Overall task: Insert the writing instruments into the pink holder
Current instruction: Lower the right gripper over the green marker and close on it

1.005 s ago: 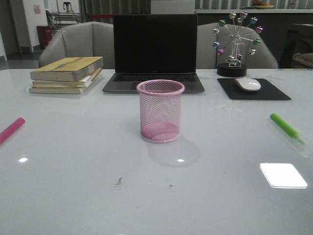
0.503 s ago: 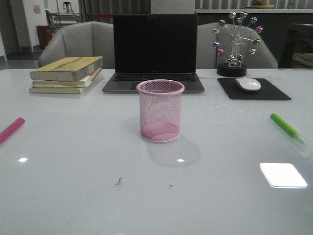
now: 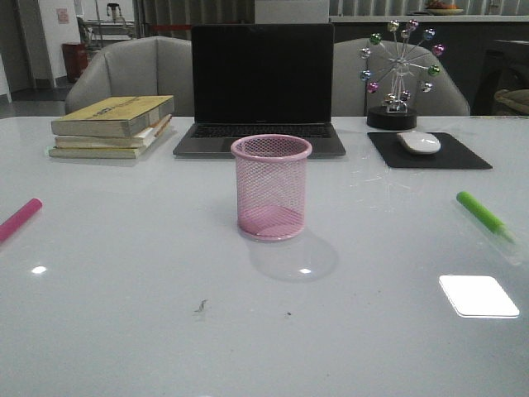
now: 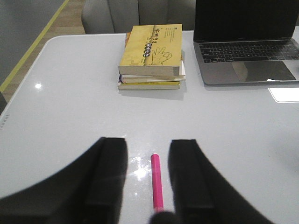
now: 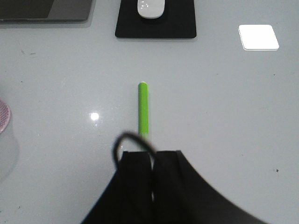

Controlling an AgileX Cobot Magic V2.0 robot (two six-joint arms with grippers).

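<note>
dim, even overhead light | glare patches on table | gripper close-ups blurred

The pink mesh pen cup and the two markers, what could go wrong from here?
1. The pink wire-mesh pen cup looks light and stands free; a marker striking its rim could tip it toward the open laptop.
2. The hot pink marker lies below the open left gripper fingers and is round, so it may roll when they close.
3. The right gripper is slightly open above the lime green marker; it must open wider first or push it away.
</note>
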